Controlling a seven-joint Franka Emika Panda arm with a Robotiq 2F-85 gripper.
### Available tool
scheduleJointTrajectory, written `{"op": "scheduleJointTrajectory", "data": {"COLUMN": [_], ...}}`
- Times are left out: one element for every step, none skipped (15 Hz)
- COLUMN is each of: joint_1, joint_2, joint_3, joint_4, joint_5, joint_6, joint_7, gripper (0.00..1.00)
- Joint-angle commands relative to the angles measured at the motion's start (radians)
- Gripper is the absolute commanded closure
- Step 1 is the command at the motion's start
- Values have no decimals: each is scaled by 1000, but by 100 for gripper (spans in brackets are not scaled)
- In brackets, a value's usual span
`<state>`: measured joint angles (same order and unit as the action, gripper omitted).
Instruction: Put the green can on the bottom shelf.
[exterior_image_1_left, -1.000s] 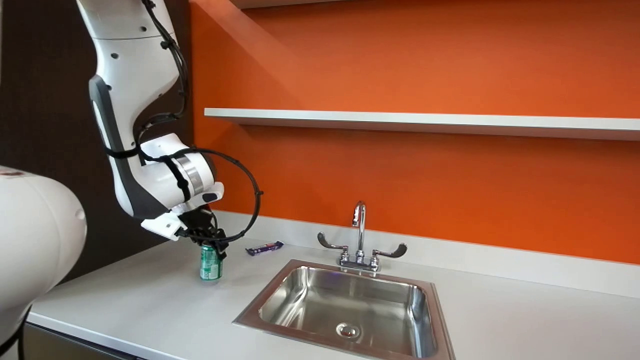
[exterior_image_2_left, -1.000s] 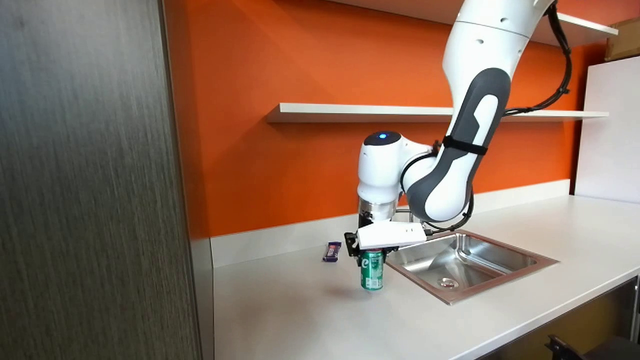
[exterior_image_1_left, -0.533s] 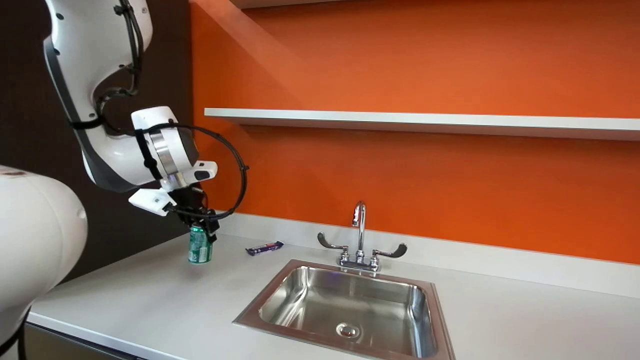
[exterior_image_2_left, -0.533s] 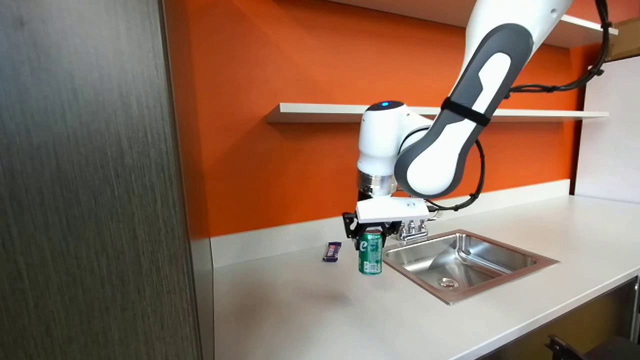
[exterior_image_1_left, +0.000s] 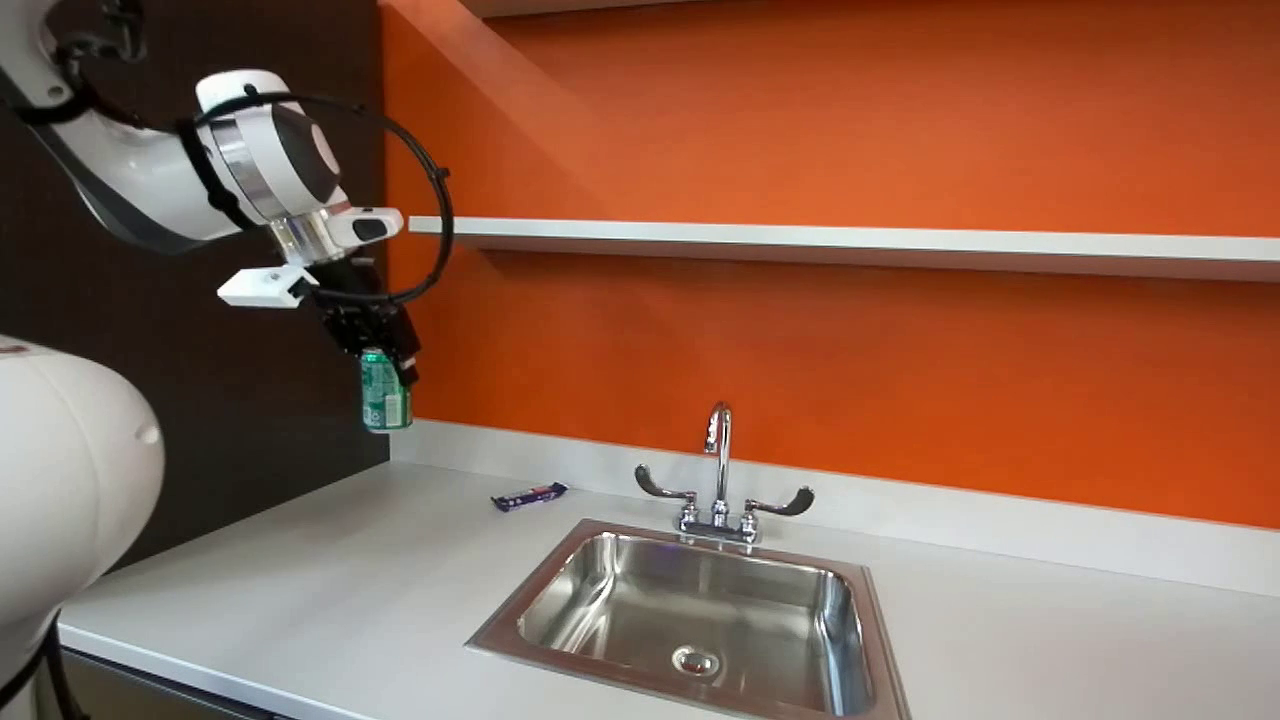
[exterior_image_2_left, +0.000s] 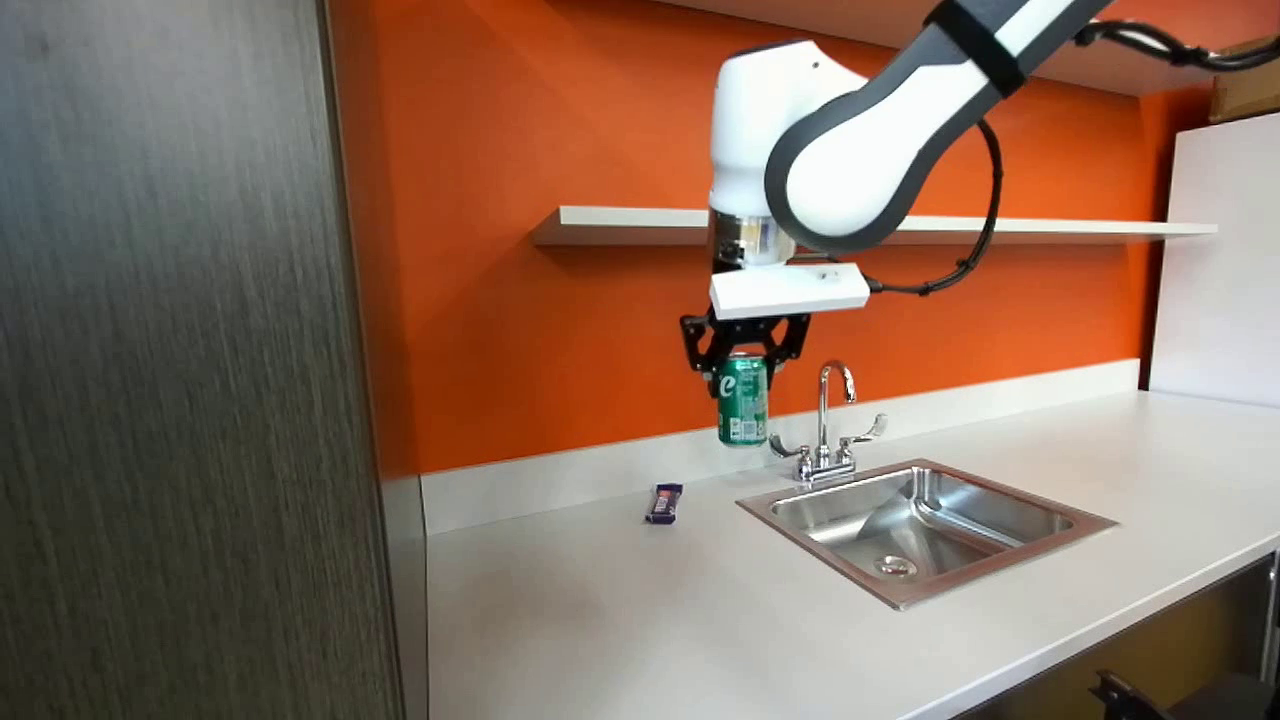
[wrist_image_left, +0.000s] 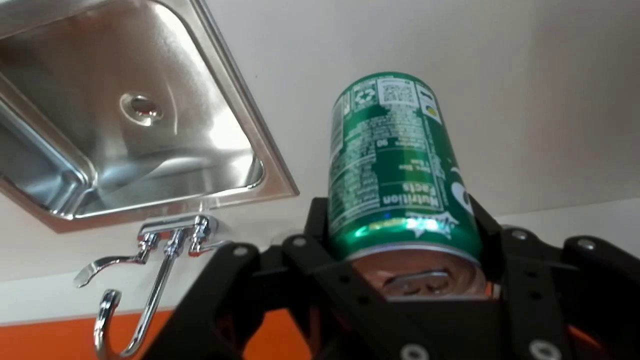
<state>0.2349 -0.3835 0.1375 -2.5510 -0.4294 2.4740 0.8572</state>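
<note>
Can't follow the arm (exterior_image_2_left: 850, 170) beyond the top edge in both exterior views, nor the bottom shelf (exterior_image_1_left: 845, 238) beyond the right edge of an exterior view. Catching only part of the sink (wrist_image_left: 279, 182) at the wrist view's upper left; can't fully trace the dark fingers (wrist_image_left: 316, 220) at lower centre there, partly hidden beside the green can (wrist_image_left: 400, 170). Clamped on that can from both sides with the gripper (exterior_image_2_left: 742, 385), and holding it in mid-air! Standing base down in both exterior views, close to vertical along its long axis; aiming that base toward the top of the wrist view, showing the pull-tab end low in frame. Hanging lower in both exterior frames than the bottom shelf, well apart from the countertop (exterior_image_1_left: 290, 600). Looking rightward, seeing a wide stretch of orange wall (exterior_image_1_left: 580, 340) between shelf and faucet (exterior_image_1_left: 721, 485).
</note>
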Motion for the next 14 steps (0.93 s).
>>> {"op": "scheduleJointTrajectory", "data": {"joint_1": [-61,-70,-81,-90,-101,-111,-120,-130,-138,-147,-159,-170,-178,-189], "joint_2": [-126,-145,-165,-178,-188,-195,-199,-200,-198,-193,-186,-178,-171,-161], "joint_3": [84,98,114,125,138,147,154,160,163,163,168,170,171,172], "joint_4": [68,92,121,148,182,208,242,268,301,334,365,398,429,464], "joint_5": [43,42,35,30,23,19,17,13,13,14,13,11,11,10], "joint_6": [-135,-159,-186,-205,-227,-238,-252,-258,-266,-268,-276,-280,-289,-298], "joint_7": [-89,-98,-106,-115,-122,-132,-146,-156,-172,-190,-199,-212,-227,-239], "gripper": [62,62,62,62,62,62,62,62,62,62,62,62,62,62]}}
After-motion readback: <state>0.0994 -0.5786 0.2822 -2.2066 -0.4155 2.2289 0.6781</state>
